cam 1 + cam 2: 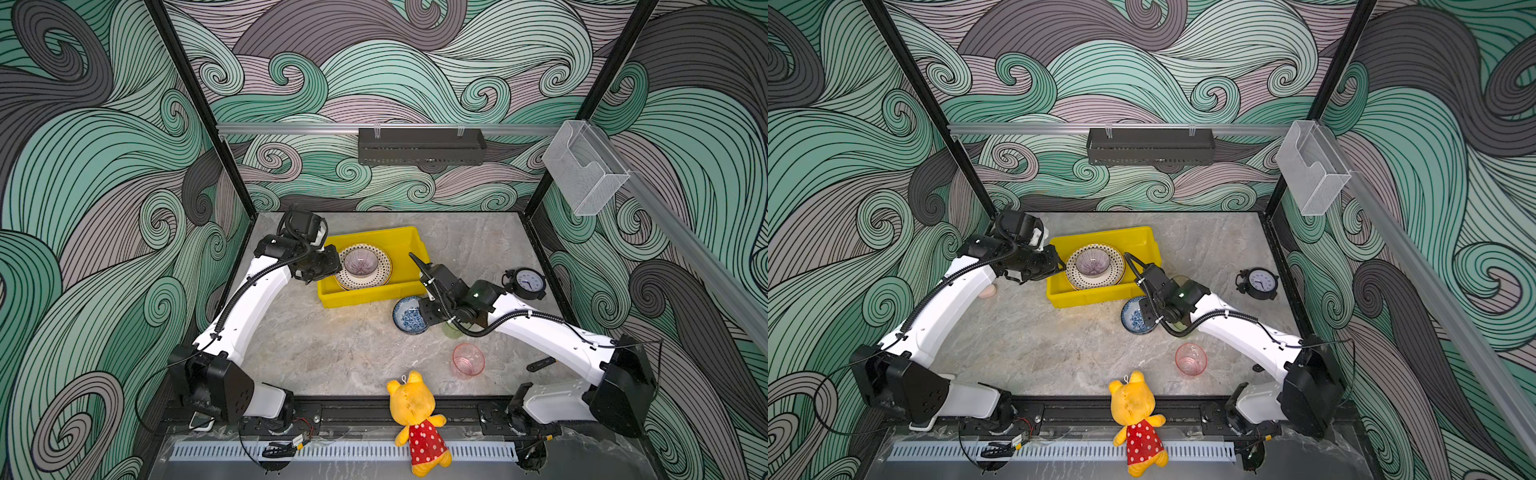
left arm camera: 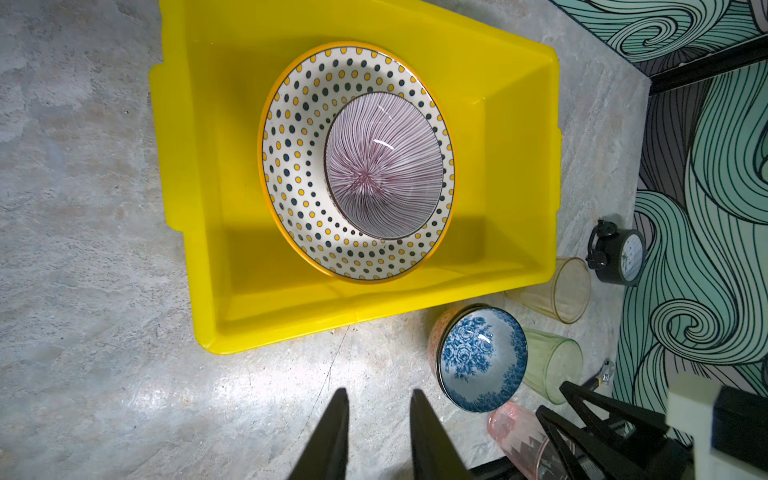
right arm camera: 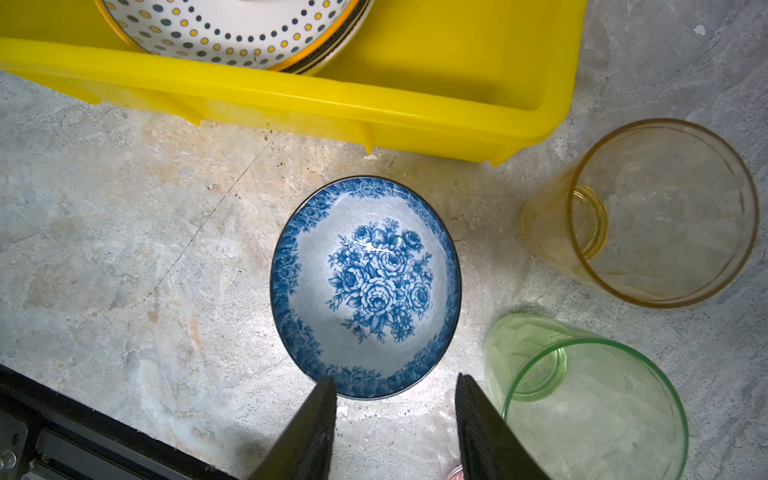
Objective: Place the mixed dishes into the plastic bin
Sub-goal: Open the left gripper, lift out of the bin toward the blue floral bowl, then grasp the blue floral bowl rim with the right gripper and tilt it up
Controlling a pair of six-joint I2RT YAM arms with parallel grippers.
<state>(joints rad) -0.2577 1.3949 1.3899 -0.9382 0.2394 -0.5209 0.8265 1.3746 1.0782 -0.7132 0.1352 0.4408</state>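
The yellow plastic bin (image 1: 365, 297) (image 2: 208, 166) holds a dotted-rim plate (image 1: 374, 283) (image 2: 291, 166) with a purple-striped bowl (image 1: 360, 262) (image 2: 384, 166) on top. My left gripper (image 1: 326, 266) (image 2: 378, 395) is at the bin's left end, open and empty. A blue floral bowl (image 1: 409, 318) (image 3: 365, 286) sits on the table in front of the bin. My right gripper (image 1: 428, 316) (image 3: 395, 378) hovers over its near rim, open and holding nothing. Amber cup (image 3: 665, 216) and green cup (image 3: 582, 395) stand beside the bowl. The pink cup (image 1: 468, 360) stands nearer the front.
A black alarm clock (image 1: 525, 282) stands at the right. A yellow plush bear (image 1: 415, 411) lies over the front edge. A small black object (image 1: 540, 363) lies by the right arm. A black rack (image 1: 422, 145) and a clear box (image 1: 582, 166) hang on the walls.
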